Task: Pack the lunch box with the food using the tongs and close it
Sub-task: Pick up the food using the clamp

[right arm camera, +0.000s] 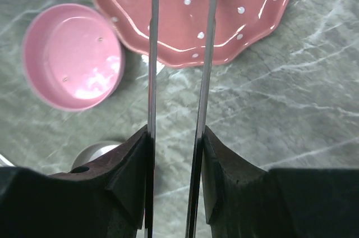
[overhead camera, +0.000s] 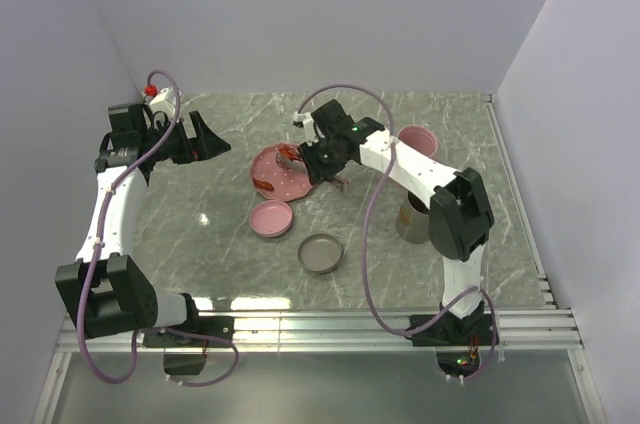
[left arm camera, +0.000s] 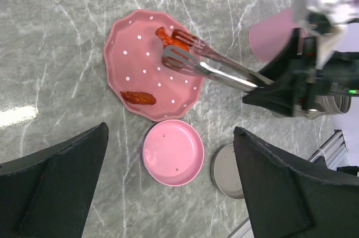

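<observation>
My right gripper point(right arm camera: 174, 137) is shut on the tongs point(right arm camera: 152, 53), one finger pressing each slim silver arm. The tong tips point(left arm camera: 175, 53) reach over the pink dotted plate point(left arm camera: 134, 41), at a red sausage point(left arm camera: 168, 38) near its far rim. Whether the tips pinch it I cannot tell. A second red sausage point(left arm camera: 138, 97) lies near the plate's front edge. The pink tub point(overhead camera: 416, 138) stands at the back right. The olive-grey tub point(overhead camera: 410, 216) is partly hidden behind the right arm. My left gripper point(overhead camera: 205, 134) hangs open and empty left of the plate.
The pink lid point(overhead camera: 271, 218) lies upturned just in front of the plate, with the grey lid point(overhead camera: 321, 253) to its right and nearer the bases. White walls close off the marble table at the back and sides.
</observation>
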Action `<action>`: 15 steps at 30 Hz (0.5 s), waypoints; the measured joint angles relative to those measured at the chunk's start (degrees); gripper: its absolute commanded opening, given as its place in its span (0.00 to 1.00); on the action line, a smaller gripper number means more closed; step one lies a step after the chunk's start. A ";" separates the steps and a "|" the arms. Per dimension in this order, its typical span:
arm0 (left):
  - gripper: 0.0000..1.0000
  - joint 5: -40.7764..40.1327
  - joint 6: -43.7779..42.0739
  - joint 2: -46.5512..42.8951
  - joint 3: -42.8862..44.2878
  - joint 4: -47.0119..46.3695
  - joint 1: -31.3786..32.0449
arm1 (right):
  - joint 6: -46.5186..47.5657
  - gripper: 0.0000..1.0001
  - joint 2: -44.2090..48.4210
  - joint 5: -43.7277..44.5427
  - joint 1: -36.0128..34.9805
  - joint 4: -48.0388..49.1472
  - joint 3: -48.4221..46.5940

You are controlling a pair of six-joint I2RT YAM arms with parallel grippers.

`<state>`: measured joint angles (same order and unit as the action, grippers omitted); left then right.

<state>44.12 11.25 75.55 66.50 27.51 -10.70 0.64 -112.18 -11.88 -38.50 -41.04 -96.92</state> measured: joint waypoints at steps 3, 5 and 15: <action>0.99 0.00 0.00 0.00 0.00 0.13 0.00 | 0.61 0.29 2.89 -0.59 0.00 -0.31 0.72; 0.99 0.00 0.00 0.00 0.00 0.20 0.00 | 0.90 0.29 4.33 -1.27 0.02 -0.74 1.11; 0.99 0.00 0.00 0.00 0.00 0.68 0.00 | 2.97 0.28 12.96 -4.55 1.03 -3.65 6.60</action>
<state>44.12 11.25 75.55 66.50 28.18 -10.70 3.62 -99.22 -16.43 -37.47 -44.69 -90.32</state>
